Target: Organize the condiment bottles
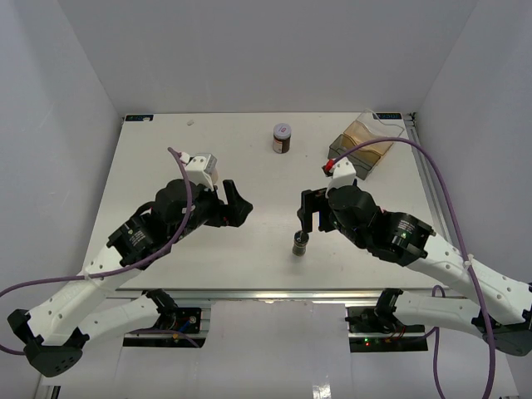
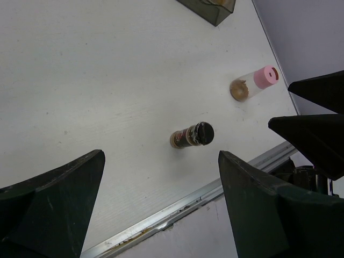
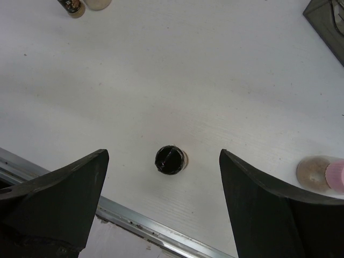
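A small dark bottle with a black cap stands upright near the table's front edge. My right gripper hangs just above and behind it, open. In the right wrist view that black cap shows straight below, between the spread fingers of the right gripper, untouched. A clear pink-capped bottle with brown contents stands further right. A brown jar with a pale lid stands at the back. My left gripper is open and empty left of centre, and the black-capped bottle lies ahead of the left gripper.
The clear amber tray sits at the back right corner. Two more small bottles show at the top left of the right wrist view. The table's metal front rail runs close below the black-capped bottle.
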Available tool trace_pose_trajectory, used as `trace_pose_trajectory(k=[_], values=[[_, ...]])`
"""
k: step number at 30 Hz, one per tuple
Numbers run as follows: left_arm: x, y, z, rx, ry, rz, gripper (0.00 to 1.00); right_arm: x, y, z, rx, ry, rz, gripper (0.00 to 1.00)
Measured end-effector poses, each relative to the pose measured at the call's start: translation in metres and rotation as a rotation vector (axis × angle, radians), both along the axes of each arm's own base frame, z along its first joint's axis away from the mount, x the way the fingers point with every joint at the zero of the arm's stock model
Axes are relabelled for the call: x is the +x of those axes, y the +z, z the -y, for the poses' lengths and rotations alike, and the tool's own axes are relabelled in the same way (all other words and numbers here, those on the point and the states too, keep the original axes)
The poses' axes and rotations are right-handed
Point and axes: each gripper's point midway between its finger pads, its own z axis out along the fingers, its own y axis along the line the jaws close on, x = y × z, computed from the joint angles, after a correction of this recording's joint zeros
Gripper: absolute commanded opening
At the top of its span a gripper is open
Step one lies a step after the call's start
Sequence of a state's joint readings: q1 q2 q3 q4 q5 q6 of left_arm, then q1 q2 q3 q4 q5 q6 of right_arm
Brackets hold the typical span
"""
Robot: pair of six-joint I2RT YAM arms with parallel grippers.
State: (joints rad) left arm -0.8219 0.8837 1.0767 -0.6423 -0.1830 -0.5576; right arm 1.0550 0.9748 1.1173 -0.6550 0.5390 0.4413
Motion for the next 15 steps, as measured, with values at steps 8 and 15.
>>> trace_pose_trajectory(k=[8, 15], values=[[-0.004, 0.001, -0.005, -0.016, 0.006, 0.008, 0.98, -0.005, -0.004, 0.006, 0.023, 0.006, 0.012, 0.9], [-0.001, -0.034, -0.004, 0.039, -0.008, 0.0, 0.98, 0.008, -0.017, 0.031, -0.052, -0.151, 0.014, 0.9]])
